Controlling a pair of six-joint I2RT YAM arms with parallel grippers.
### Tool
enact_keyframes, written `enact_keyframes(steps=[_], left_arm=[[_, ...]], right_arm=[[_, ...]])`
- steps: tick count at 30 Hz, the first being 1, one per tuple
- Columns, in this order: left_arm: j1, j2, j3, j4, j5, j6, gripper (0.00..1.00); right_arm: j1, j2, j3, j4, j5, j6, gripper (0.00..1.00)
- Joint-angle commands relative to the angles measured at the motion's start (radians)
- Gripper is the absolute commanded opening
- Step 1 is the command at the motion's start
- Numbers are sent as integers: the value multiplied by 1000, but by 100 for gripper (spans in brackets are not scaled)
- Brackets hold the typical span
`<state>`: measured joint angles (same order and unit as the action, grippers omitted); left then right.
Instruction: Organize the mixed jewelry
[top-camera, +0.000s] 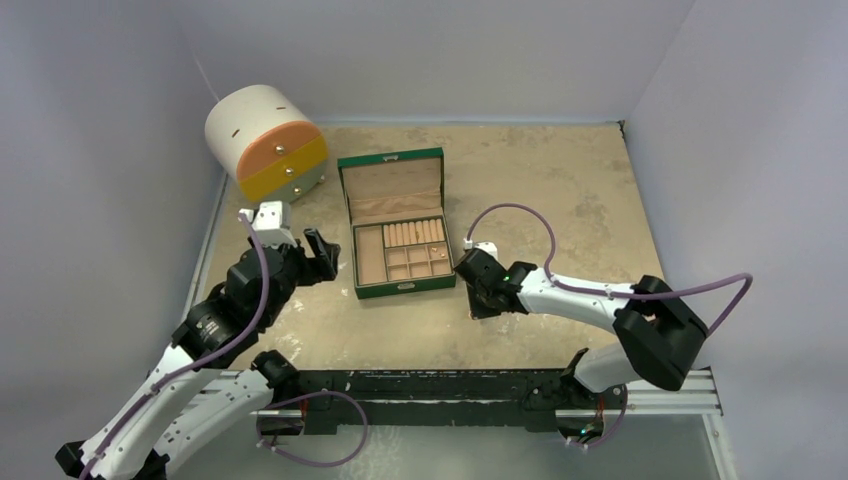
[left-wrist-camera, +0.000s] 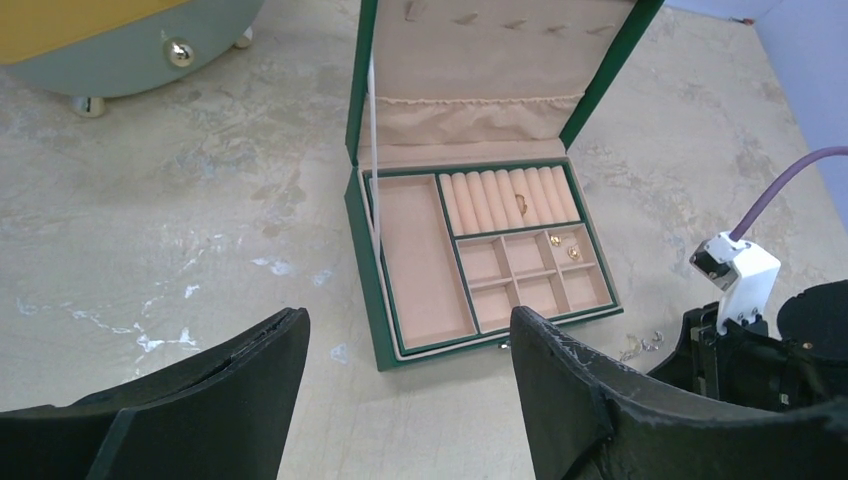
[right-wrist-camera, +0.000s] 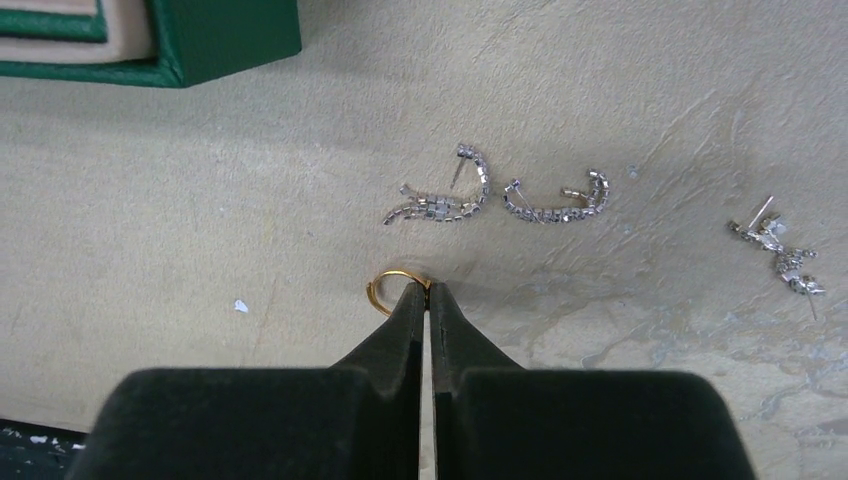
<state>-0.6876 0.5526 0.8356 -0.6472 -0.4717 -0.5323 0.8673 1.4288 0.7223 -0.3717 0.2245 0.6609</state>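
1. Mixed jewelry (left-wrist-camera: 645, 343) lies mostly on the tan table (top-camera: 560, 180), the biggest thing here, just off the box's right front corner.
2. A round cream chest (top-camera: 265, 140) with orange and yellow drawer fronts stands at the far left, well apart from the jewelry.
3. The green jewelry box (top-camera: 395, 225) sits mid-table with its lid upright and its tan compartments showing.
4. My left gripper (left-wrist-camera: 408, 318) hovers to the left of the box, its fingers spread wide with nothing between them.
5. My right gripper (right-wrist-camera: 430, 292) is down at the table to the right of the box. Its fingers are pressed together and the tips touch the rim of the gold ring (right-wrist-camera: 392, 283). I cannot tell whether the band sits between them.
6. Two curved silver earrings (right-wrist-camera: 440, 195) lie side by side just beyond the ring, apart from it. A third silver earring (right-wrist-camera: 780, 250) lies further right.
7. Inside the box, small gold pieces (left-wrist-camera: 565, 247) rest in the far right small compartment.
8. One more gold piece (left-wrist-camera: 520, 200) sits among the ring rolls.
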Motion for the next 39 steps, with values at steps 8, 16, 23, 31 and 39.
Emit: enact_keyframes(steps=[8, 16, 23, 31, 39], left_arm=[[5, 74, 2, 115, 271, -104, 72], [5, 137, -69, 287, 541, -206, 73], [5, 183, -120, 420, 694, -262, 70], [4, 225, -163, 531, 803, -313, 59], [5, 247, -195, 616, 849, -364, 45]], right_arm=[[0, -157, 186, -77, -26, -66, 0], [15, -209, 287, -30, -121, -70, 0], [38, -224, 356, 5, -195, -51, 0], [52, -212, 416, 25, -268, -37, 0], [91, -185, 442, 45, -299, -50, 0]])
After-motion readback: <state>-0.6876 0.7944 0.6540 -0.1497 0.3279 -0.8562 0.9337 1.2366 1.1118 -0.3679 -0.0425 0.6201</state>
